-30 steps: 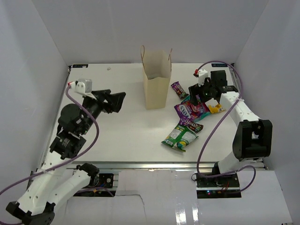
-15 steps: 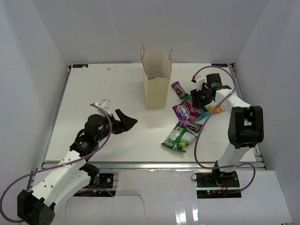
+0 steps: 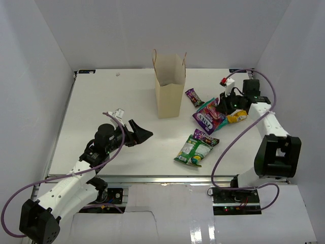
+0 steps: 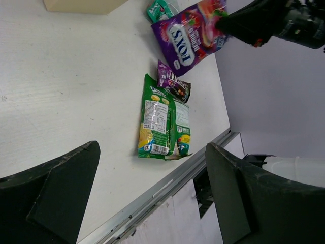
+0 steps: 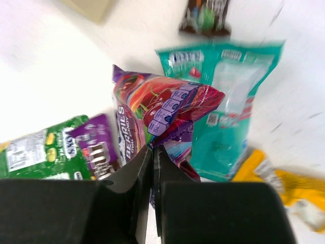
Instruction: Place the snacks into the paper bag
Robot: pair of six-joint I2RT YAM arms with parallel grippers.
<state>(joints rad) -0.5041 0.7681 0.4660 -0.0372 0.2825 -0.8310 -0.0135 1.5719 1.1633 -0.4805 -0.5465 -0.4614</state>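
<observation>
The paper bag stands upright at the back middle of the table. The snacks lie to its right. My right gripper is shut on the top edge of the large dark purple-blue bag, which is tilted up over the pink-teal bag. Beside these lie a yellow packet, a purple candy bar close to the paper bag, another purple bar, and the green-white bag. Hovering left of the snacks, my left gripper is open and holds nothing.
White walls enclose the table on three sides. The metal front rail runs just beyond the green-white bag. My right arm's purple cable loops over the table's right side.
My right gripper has shut on the large purple-blue bag and tipped it up. My left arm has swung down and right, toward the table's middle.
</observation>
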